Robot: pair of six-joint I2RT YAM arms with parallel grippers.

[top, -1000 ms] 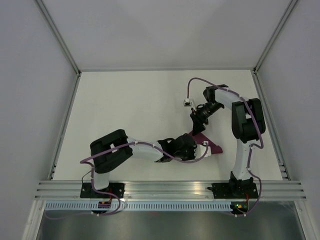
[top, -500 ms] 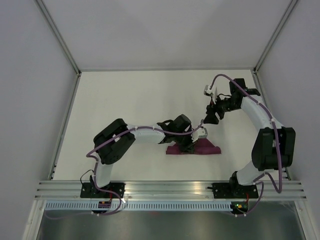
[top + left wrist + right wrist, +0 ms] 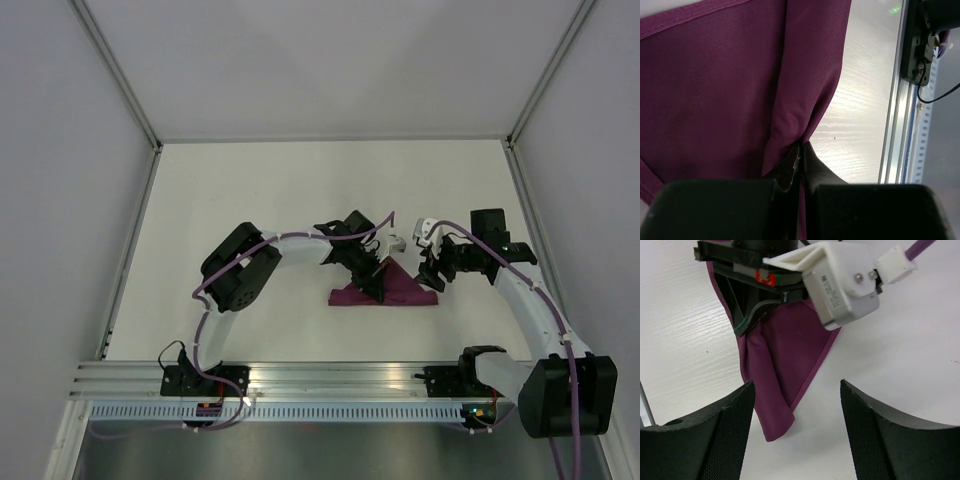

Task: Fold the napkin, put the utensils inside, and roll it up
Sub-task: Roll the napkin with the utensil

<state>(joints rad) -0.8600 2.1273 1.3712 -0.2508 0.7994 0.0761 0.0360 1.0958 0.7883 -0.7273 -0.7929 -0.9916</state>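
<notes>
The purple-magenta napkin point(image 3: 405, 293) lies bunched in a rough triangle on the white table, with a rolled fold along its near edge. My left gripper point(image 3: 373, 277) is over its left-middle part and is shut on a raised fold of the cloth. In the left wrist view the napkin point(image 3: 715, 90) fills the left part of the frame and the left gripper point(image 3: 802, 150) pinches the fold. My right gripper point(image 3: 432, 272) is open and empty just right of the napkin. In the right wrist view the right gripper point(image 3: 796, 386) faces the napkin's corner point(image 3: 785, 355). The knife is out of view.
The aluminium rail point(image 3: 340, 375) runs along the table's near edge and also shows in the left wrist view point(image 3: 892, 125). The left wrist's white camera housing point(image 3: 840, 280) hangs close in front of my right gripper. Enclosure walls stand on three sides.
The left gripper has drawn the pinched fold away from the rail, and the cloth now shows as a triangle. The right arm swung out right, then rose beside the napkin's right corner.
</notes>
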